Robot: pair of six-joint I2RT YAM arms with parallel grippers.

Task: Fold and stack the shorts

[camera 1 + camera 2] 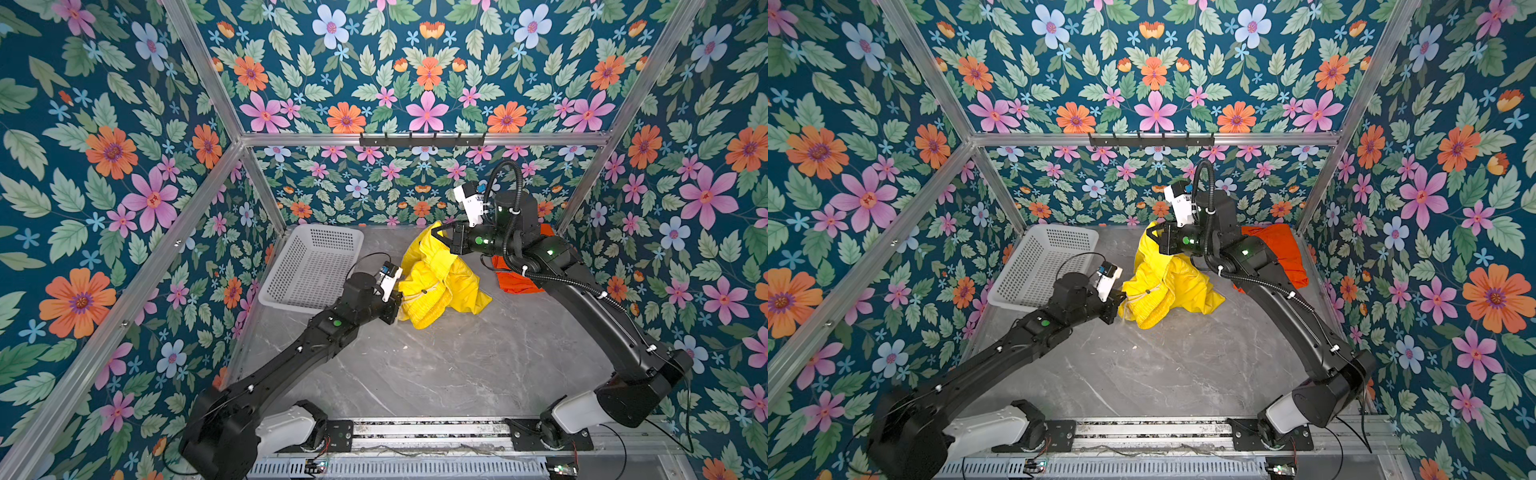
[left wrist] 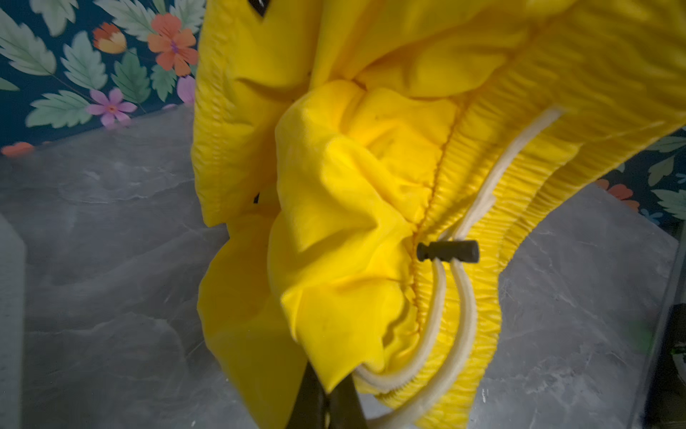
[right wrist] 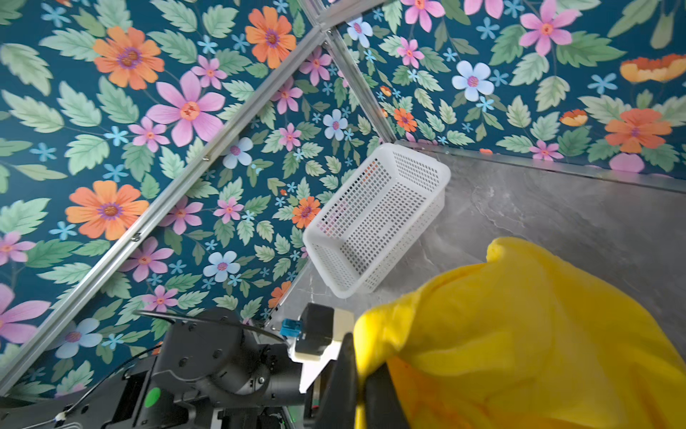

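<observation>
Unfolding step: left gripper (image 1: pixel 398 308) and right gripper (image 1: pixel 441 237), both clamped on the yellow shorts (image 1: pixel 436 278) bunched between them. Next, drawing apart should flatten the cloth.

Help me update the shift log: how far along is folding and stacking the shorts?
Possibly done: the orange shorts lie flat at the back right, partly hidden by the right arm, so their fold is unconfirmed. In hand: the yellow shorts hang bunched, pinched by the left tool near the waistband and the right tool higher up. Left: fold the yellow shorts and stack both.
</observation>
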